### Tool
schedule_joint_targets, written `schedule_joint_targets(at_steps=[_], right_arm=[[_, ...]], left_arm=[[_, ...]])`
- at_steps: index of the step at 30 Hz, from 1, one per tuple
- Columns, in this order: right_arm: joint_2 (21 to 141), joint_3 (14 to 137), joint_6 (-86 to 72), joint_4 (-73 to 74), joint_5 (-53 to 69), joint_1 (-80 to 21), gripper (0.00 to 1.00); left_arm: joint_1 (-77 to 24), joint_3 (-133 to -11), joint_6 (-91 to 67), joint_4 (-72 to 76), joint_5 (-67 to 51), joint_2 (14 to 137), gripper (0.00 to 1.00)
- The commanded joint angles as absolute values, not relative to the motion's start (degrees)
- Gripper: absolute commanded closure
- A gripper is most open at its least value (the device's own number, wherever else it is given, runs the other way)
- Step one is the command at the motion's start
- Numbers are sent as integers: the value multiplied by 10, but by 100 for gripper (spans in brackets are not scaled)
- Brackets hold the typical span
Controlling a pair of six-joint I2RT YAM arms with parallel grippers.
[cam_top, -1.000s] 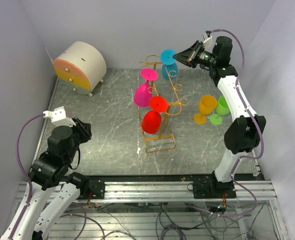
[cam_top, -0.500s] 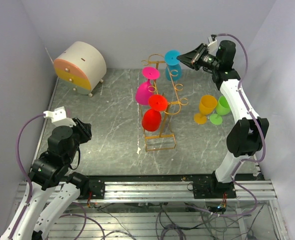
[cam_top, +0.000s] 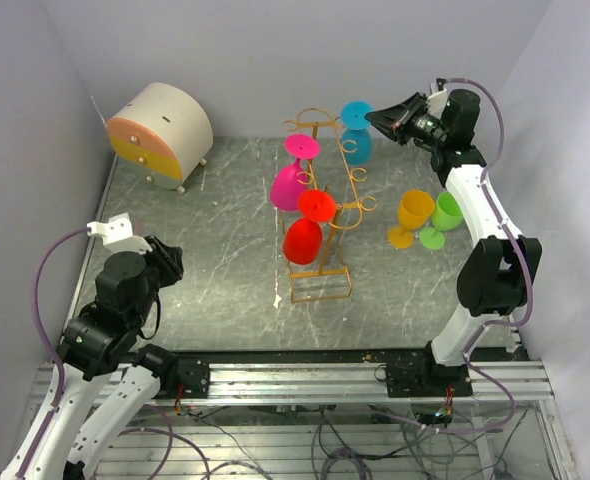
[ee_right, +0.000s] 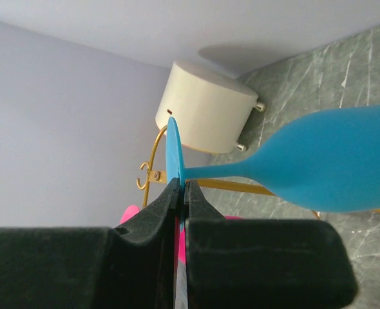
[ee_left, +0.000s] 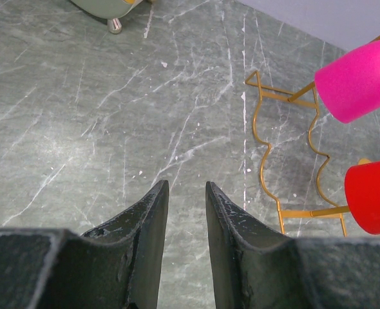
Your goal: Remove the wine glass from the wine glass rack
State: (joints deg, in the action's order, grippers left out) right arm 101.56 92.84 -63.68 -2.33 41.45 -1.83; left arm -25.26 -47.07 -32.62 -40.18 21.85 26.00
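Note:
The golden wire wine glass rack (cam_top: 327, 213) stands mid-table. A pink glass (cam_top: 288, 184) and a red glass (cam_top: 303, 240) hang on it upside down. My right gripper (cam_top: 373, 117) is shut on the foot rim of a blue wine glass (cam_top: 356, 131), held high at the rack's far right end. The right wrist view shows the thin blue foot (ee_right: 172, 151) pinched between my fingers, the bowl (ee_right: 335, 168) to the right, and a rack arm (ee_right: 235, 187) behind the stem. My left gripper (cam_top: 165, 262) is open and empty, high above the table at the left (ee_left: 182, 188).
A cream round drawer cabinet (cam_top: 161, 131) stands at the back left. A yellow glass (cam_top: 413, 213) and a green glass (cam_top: 443, 214) stand right of the rack, under my right arm. The rack's wire base (ee_left: 286, 166) lies ahead and right of my left gripper.
My right gripper has moved to the right with the blue glass, which is still at the rack's far end. The left arm has not moved.

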Motion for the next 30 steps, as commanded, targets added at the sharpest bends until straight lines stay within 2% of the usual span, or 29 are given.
schedule_joint_targets(at_steps=[1,8,13,20,27,30], right_arm=[[970,925,-608,-34,374,-12,100],[854,925,-423,18,272,-21,100],[758,924,-256,84,223,-94,100],[635,893,-60,204,150,-239,100],[504,834,14,222,197,-276,100],[497,835,21,217,219,-279,100]], left_arm=[[-258,-478,-332,-396,235,261,59],[-259,-478,-331,-394,233,262,59],[-259,-480,-342,-386,182,271,58],[-259,-600,-411,-379,8,329,50],[-259,-756,-569,-337,-174,401,42],[-259,-787,-644,-331,-231,429,41]])
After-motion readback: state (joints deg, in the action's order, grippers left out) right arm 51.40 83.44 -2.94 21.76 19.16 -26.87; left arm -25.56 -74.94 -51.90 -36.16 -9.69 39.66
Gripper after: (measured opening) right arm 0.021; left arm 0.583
